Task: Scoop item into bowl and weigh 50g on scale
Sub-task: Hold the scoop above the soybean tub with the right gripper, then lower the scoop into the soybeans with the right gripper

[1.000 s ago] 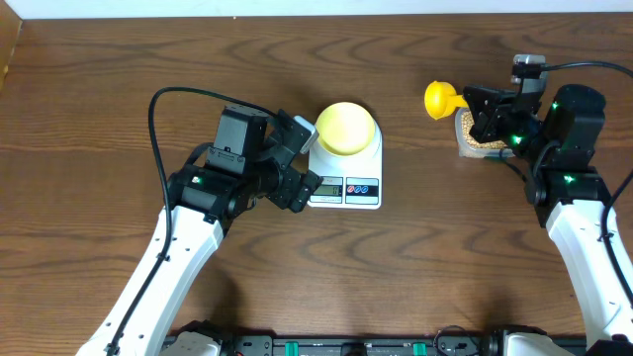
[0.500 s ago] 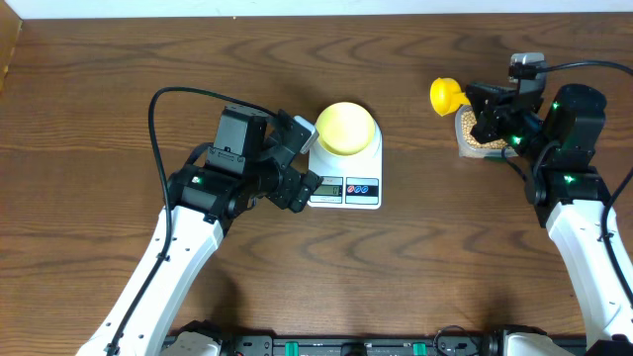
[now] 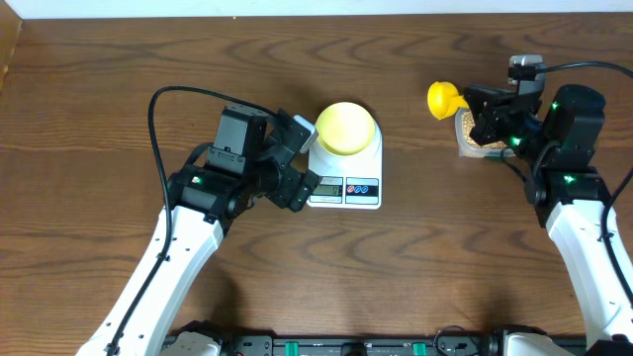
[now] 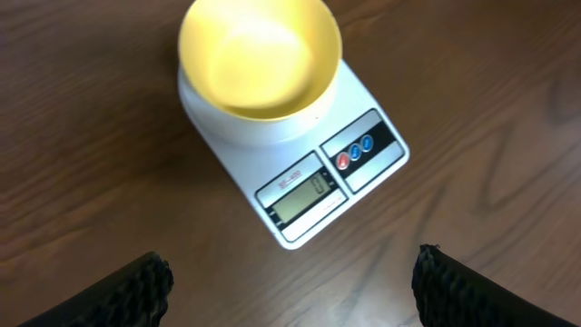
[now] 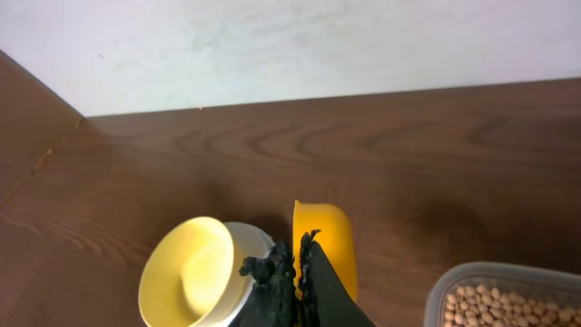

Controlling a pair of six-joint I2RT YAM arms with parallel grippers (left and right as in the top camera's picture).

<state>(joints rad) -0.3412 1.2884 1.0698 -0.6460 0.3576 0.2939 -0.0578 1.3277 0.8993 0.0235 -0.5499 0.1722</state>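
The pale-yellow bowl stands empty on the white scale, which shows in the left wrist view with the bowl. My left gripper is open just left of the scale's display. My right gripper is shut on the handle of a yellow scoop, held above the table left of a clear tub of tan beans. The right wrist view shows the scoop, the beans and the bowl.
The table's far edge meets a white wall. Bare brown wood lies between the scale and the tub.
The scoop in my right gripper has shifted only slightly, a little right and up, then back left. The left arm has not moved.
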